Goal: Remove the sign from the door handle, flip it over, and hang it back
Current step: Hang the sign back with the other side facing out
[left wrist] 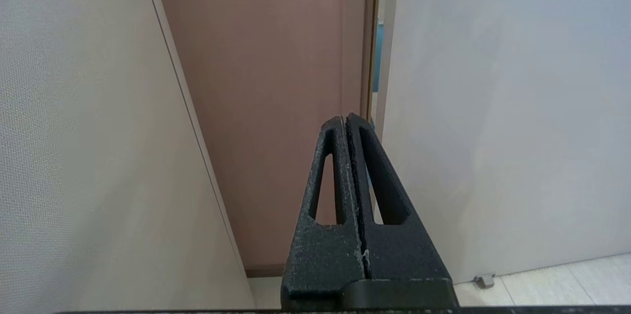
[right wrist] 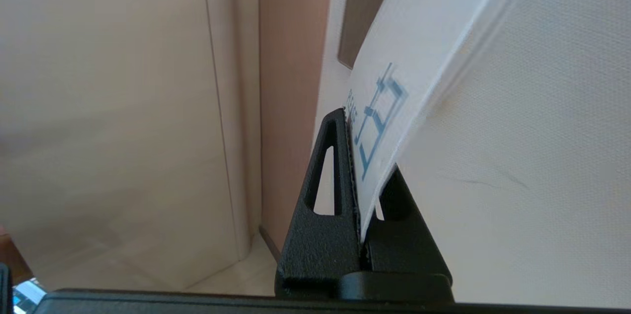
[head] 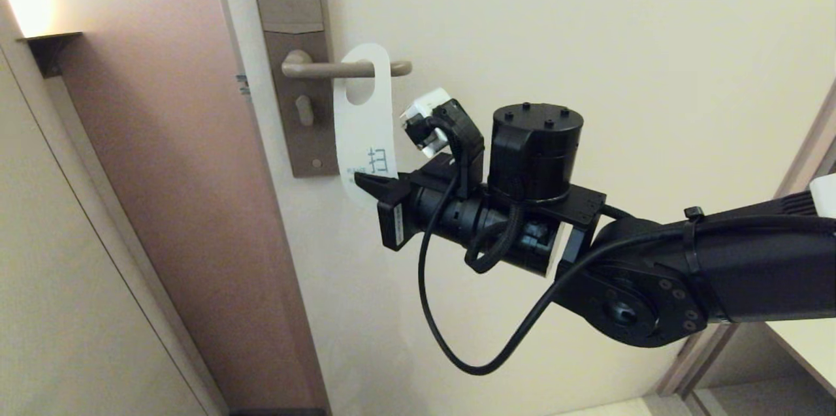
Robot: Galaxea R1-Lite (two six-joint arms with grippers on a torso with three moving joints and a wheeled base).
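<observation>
The sign hangs by its oval hole on the door handle, white face with teal print outward. The handle sits on a tall brown-grey backplate. My right gripper reaches in from the right and is shut on the sign's lower end. In the right wrist view the sign rises from between the two black fingers, and my right gripper pinches its edge. My left gripper is shut on nothing, low down, facing the door's edge; it does not show in the head view.
The cream door fills the middle and right. A brown-pink wall panel and a cream wall stand at the left. A small doorstop sits on the floor by the door. A door frame is at the far right.
</observation>
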